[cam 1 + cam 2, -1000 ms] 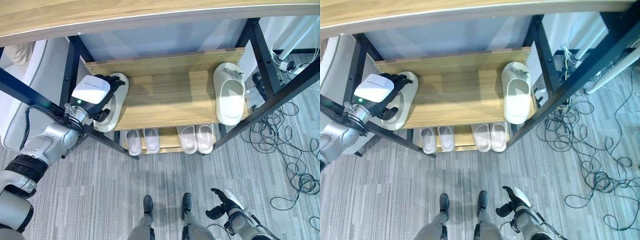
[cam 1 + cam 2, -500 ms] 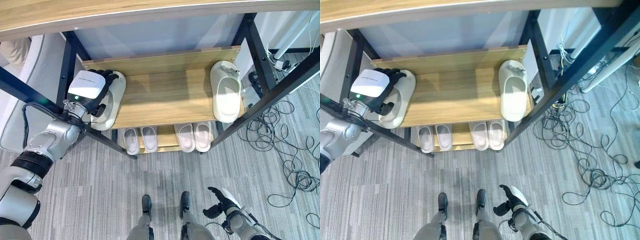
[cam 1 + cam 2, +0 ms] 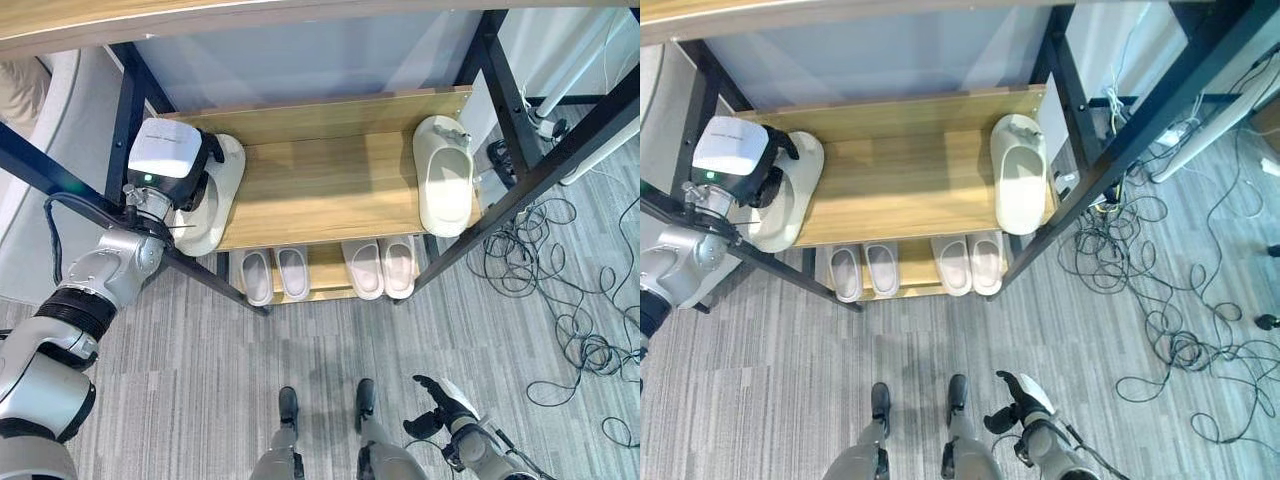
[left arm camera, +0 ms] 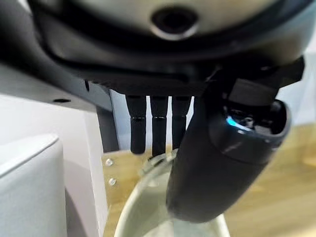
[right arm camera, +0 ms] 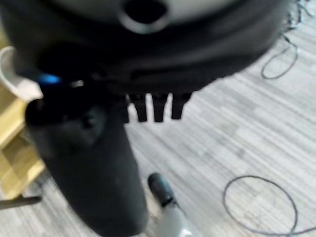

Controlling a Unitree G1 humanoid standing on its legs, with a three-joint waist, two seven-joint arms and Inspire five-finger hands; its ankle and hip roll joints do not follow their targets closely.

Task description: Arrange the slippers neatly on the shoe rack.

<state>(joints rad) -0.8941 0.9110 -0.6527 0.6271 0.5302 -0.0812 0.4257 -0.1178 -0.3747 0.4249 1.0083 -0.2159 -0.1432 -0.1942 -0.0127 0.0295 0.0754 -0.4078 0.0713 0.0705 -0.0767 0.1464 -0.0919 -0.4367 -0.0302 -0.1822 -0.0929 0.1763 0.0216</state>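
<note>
On the left end of the shoe rack's upper wooden shelf (image 3: 320, 190) lies a cream slipper (image 3: 218, 195), its heel at the front edge. My left hand (image 3: 165, 160) is over its toe end. In the left wrist view the fingers (image 4: 158, 123) reach straight past the slipper's (image 4: 143, 207) rim and the thumb lies above its opening. The matching cream slipper (image 3: 443, 185) lies at the right end of the same shelf. My right hand (image 3: 440, 405) hangs low over the floor with relaxed fingers and holds nothing.
Two pairs of pale slippers (image 3: 275, 275) (image 3: 380, 268) stand side by side on the lower shelf. A wooden tabletop (image 3: 200, 15) on black frame legs (image 3: 520, 190) overhangs the rack. Black cables (image 3: 560, 290) sprawl on the grey floor at the right.
The camera has shifted, so the whole picture moved. My left hand has crept a little toward the back of the shelf over the slipper's toe. The right hand stays low.
</note>
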